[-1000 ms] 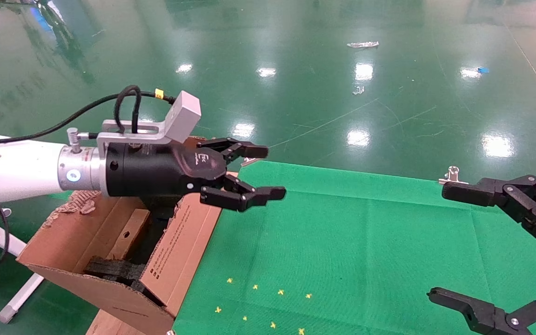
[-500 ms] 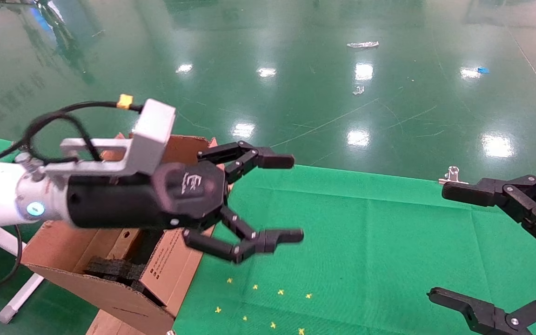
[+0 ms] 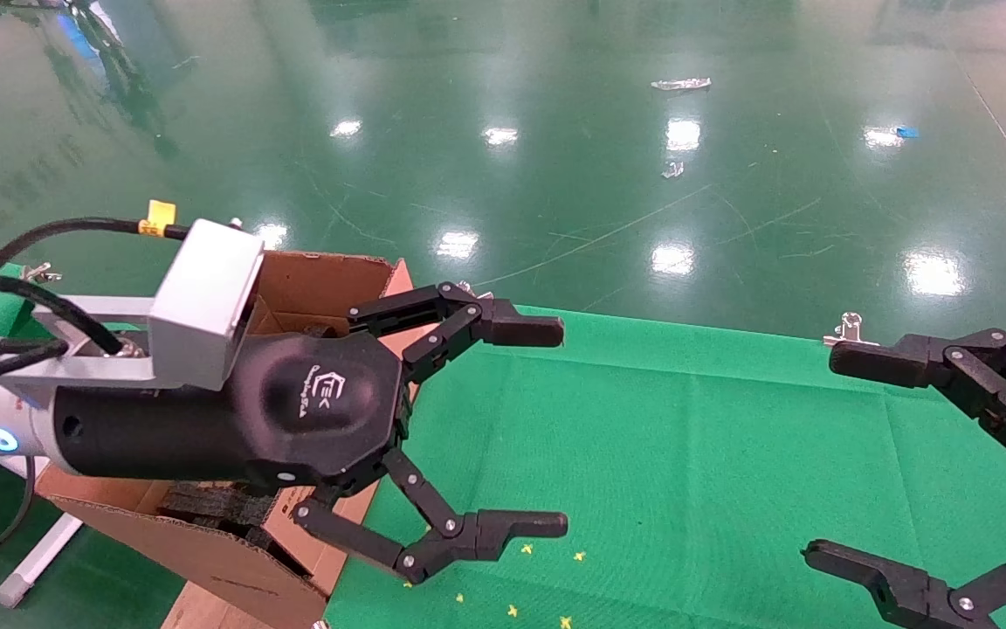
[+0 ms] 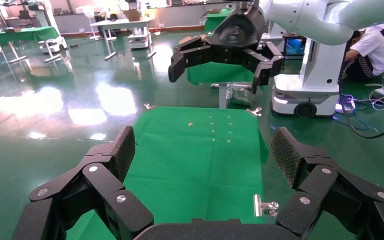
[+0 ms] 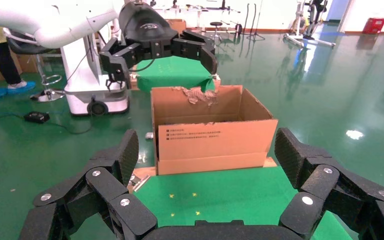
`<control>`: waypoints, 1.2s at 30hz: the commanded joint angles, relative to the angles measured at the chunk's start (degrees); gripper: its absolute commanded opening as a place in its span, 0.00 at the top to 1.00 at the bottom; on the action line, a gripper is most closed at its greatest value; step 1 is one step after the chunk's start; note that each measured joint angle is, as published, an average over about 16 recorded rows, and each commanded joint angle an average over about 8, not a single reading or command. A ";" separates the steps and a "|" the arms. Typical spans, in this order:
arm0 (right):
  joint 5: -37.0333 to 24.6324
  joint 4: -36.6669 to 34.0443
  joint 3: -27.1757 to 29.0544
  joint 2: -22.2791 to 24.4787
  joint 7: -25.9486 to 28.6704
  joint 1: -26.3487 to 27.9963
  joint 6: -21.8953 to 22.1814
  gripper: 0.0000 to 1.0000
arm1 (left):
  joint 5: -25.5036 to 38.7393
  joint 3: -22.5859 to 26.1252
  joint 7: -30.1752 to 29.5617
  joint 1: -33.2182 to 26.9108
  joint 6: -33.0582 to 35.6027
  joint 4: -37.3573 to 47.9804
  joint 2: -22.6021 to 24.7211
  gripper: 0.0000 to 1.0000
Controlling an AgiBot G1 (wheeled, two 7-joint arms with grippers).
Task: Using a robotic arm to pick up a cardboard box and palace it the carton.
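Left gripper point(image 3: 516, 428) is hovering above the near-left part of the green surface point(image 3: 686, 437), just beside the carton point(image 3: 206, 546); its fingers point(image 3: 520, 331) are spread wide and gripping nothing. The white arm with the grey camera block point(image 3: 204, 304) is reaching in from the left, its black body overlapping the carton's opening in the head view.

Carton is standing at the left edge of the surface with its flaps up. Black foam point(image 3: 206, 505) is showing inside it below the gripper body. In the right wrist view the carton point(image 5: 212, 132) is facing the camera with printed text on the front flap and a torn edge on the back flap, and the left gripper point(image 5: 157, 50) is hanging above and to the left of it.

Cardboard box: cannot be made out in any view, neither on the surface nor in either gripper.

Right gripper point(image 3: 826, 454) is sitting at the right edge of the surface, fingers point(image 3: 870, 362) wide apart and empty. Left wrist view is showing it point(image 4: 220, 67) across the cloth, also splayed.

Small yellow marks point(image 3: 512, 609) are lying on the cloth near the front edge.
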 commanded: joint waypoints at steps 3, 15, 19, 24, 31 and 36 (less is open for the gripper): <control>0.00 0.00 0.00 0.00 0.00 0.00 0.00 0.00 | 0.11 0.46 -0.08 -0.35 -0.13 0.44 0.03 0.00; 0.00 0.00 0.00 0.00 0.01 0.00 0.00 0.00 | 0.45 1.47 -0.19 -1.13 -0.43 1.27 0.15 0.00; 0.00 0.00 0.00 0.00 0.01 0.00 0.00 0.00 | 0.50 1.64 -0.20 -1.27 -0.50 1.43 0.16 0.00; 0.00 0.00 0.00 0.00 0.01 0.00 0.00 0.00 | 0.56 1.77 -0.23 -1.39 -0.54 1.56 0.18 0.00; 0.00 0.00 0.00 0.00 0.01 0.00 0.00 0.00 | 0.60 1.90 -0.25 -1.50 -0.57 1.67 0.21 0.00; 0.00 0.00 0.00 0.00 0.01 0.00 0.00 0.00 | 0.62 1.95 -0.27 -1.53 -0.59 1.71 0.22 0.00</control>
